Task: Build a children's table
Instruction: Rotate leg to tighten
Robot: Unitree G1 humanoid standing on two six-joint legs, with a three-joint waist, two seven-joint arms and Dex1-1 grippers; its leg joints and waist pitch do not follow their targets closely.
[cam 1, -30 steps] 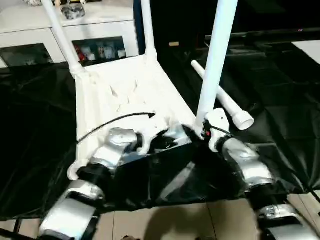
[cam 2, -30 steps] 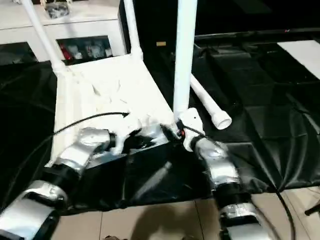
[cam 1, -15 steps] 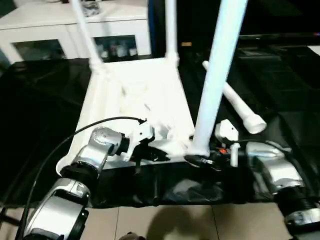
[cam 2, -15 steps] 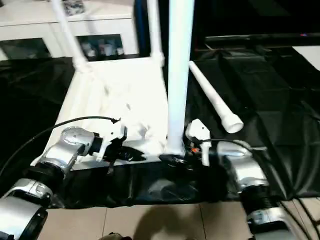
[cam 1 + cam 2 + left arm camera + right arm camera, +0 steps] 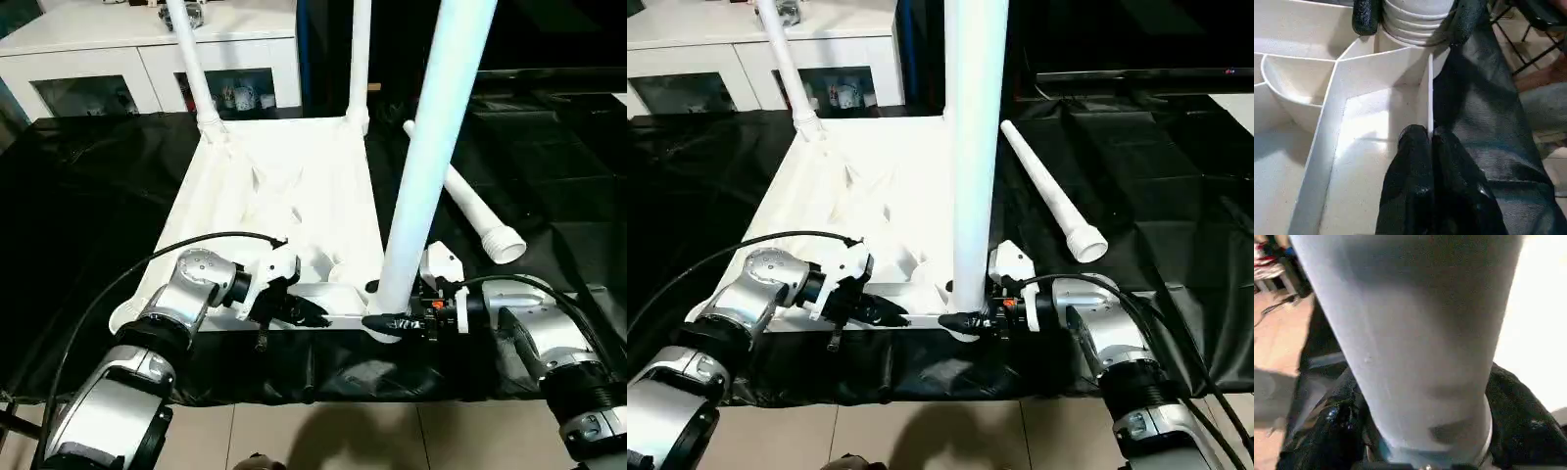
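The tabletop point(image 5: 284, 211) lies upside down on the black sheet point(image 5: 78, 215), ribbed underside up, with 3 legs standing in its corner sockets: 2 at the far corners and the near right leg point(image 5: 431, 166) rising tall beside the right arm. A 4th leg point(image 5: 470, 211) lies loose on the sheet, just off the tabletop's right edge.

The step in hand looks like seating that near right leg. The right gripper point(image 5: 972, 320) has its 2 fingers wrapped around the leg's base, one on each side, right at the socket. The left gripper point(image 5: 294, 311) has its fingers pressed together on the thin near rim of the tabletop (a steadying hold, by the look of it).

Next the leg probably wants pressing or twisting fully home while the rim stays pinned; then the loose leg must be fetched for the empty near left corner.
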